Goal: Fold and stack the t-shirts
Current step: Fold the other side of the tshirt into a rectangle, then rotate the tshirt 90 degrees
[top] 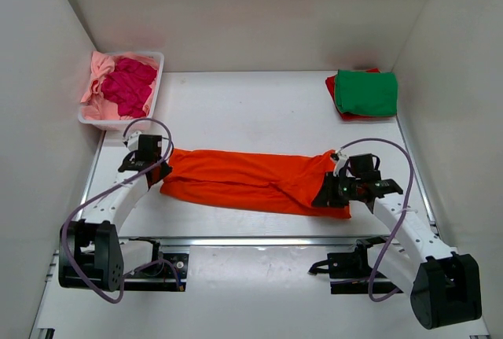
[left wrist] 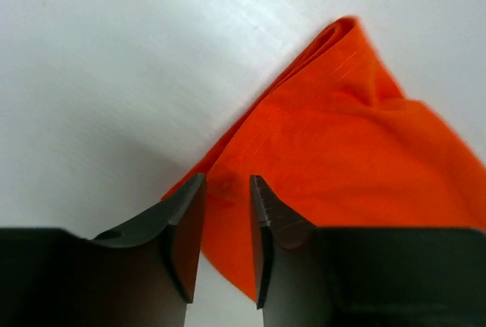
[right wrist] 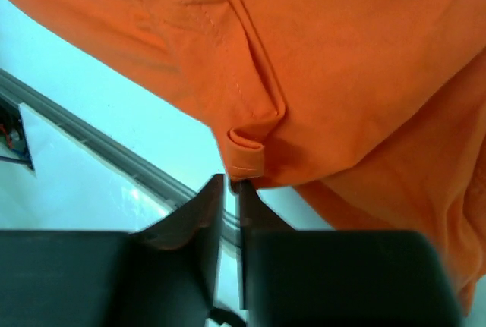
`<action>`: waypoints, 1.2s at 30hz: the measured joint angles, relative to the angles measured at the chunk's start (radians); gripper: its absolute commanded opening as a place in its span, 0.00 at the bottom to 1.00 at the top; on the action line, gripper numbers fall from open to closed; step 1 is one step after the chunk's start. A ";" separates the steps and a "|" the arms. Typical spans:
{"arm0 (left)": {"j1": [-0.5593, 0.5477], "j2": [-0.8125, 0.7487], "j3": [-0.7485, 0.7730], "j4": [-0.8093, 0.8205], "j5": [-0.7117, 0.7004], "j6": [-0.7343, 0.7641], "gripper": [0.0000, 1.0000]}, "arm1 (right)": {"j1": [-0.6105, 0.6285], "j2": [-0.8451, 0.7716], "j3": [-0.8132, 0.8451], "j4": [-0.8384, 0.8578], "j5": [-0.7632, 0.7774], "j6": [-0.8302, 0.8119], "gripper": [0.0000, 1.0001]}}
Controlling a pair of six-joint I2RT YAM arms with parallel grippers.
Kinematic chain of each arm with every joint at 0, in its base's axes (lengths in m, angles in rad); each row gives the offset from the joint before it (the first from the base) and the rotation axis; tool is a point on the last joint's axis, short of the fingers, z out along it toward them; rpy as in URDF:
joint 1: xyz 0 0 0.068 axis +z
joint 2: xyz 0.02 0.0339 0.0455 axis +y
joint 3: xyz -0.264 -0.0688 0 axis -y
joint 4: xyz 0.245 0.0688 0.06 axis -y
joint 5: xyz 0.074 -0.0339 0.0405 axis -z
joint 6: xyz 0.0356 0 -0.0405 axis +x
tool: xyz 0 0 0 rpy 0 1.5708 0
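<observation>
White tabletop (top: pixel 259 111) holds the bright orange cloth t-shirt (top: pixel 251 178) stretched flat mid-fold; left gripper (left wrist: pixel 227 213) slightly parted over its edge; right gripper (right wrist: pixel 231 198) pinches its hem; next, I judge, both ends need folding inward.

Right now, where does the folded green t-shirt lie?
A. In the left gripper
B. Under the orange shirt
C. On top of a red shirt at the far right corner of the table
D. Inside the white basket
C: in the top view the green t-shirt sits on a red shirt at the far right corner, apart from the basket and the orange shirt.
</observation>
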 measured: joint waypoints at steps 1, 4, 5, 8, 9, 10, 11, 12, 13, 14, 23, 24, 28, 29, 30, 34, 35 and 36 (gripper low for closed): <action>0.003 0.012 0.024 -0.005 0.001 -0.001 0.44 | -0.001 0.000 0.006 -0.014 -0.004 0.001 0.24; 0.007 0.049 0.110 -0.002 0.006 -0.002 0.44 | 0.000 0.006 0.039 -0.038 -0.015 0.008 0.39; 0.008 0.060 0.135 0.002 0.010 -0.002 0.45 | 0.005 0.011 0.052 -0.039 -0.019 0.010 0.39; 0.006 0.097 0.209 0.020 0.034 0.008 0.43 | 0.026 0.025 0.101 -0.046 -0.008 0.021 0.35; 0.003 0.113 0.228 0.029 0.043 0.017 0.43 | 0.026 0.026 0.119 -0.048 0.003 0.026 0.33; -0.001 0.129 0.244 0.035 0.055 0.024 0.43 | 0.022 0.029 0.136 -0.049 0.010 0.027 0.33; -0.008 0.146 0.254 0.048 0.072 0.034 0.42 | 0.009 0.037 0.156 -0.053 0.014 0.034 0.34; -0.015 0.159 0.255 0.062 0.089 0.040 0.42 | -0.006 0.054 0.177 -0.055 0.024 0.042 0.36; -0.025 0.173 0.254 0.069 0.110 0.045 0.41 | -0.018 0.082 0.199 -0.053 0.042 0.047 0.37; -0.036 0.184 0.252 0.075 0.130 0.050 0.41 | -0.021 0.109 0.214 -0.053 0.066 0.050 0.38; -0.205 0.282 0.161 0.070 0.241 0.071 0.40 | 0.015 0.324 0.231 -0.051 0.212 0.100 0.43; -0.209 0.290 0.152 0.061 0.242 0.071 0.39 | 0.011 0.361 0.238 -0.050 0.228 0.102 0.44; -0.234 0.342 0.148 -0.003 0.226 0.074 0.37 | -0.002 0.594 0.358 -0.069 0.290 0.105 0.46; -0.241 0.349 0.160 -0.016 0.224 0.078 0.36 | -0.002 0.667 0.425 -0.082 0.297 0.103 0.46; -0.246 0.359 0.169 -0.033 0.225 0.082 0.36 | 0.000 0.735 0.499 -0.098 0.302 0.098 0.47; -0.267 0.388 0.203 -0.085 0.231 0.103 0.34 | 0.032 1.064 0.945 -0.129 0.326 0.071 0.48; -0.275 0.384 0.202 -0.093 0.236 0.106 0.33 | 0.047 1.146 1.065 -0.135 0.330 0.064 0.49; -0.286 0.375 0.193 -0.098 0.247 0.106 0.35 | 0.063 1.225 1.186 -0.144 0.328 0.055 0.48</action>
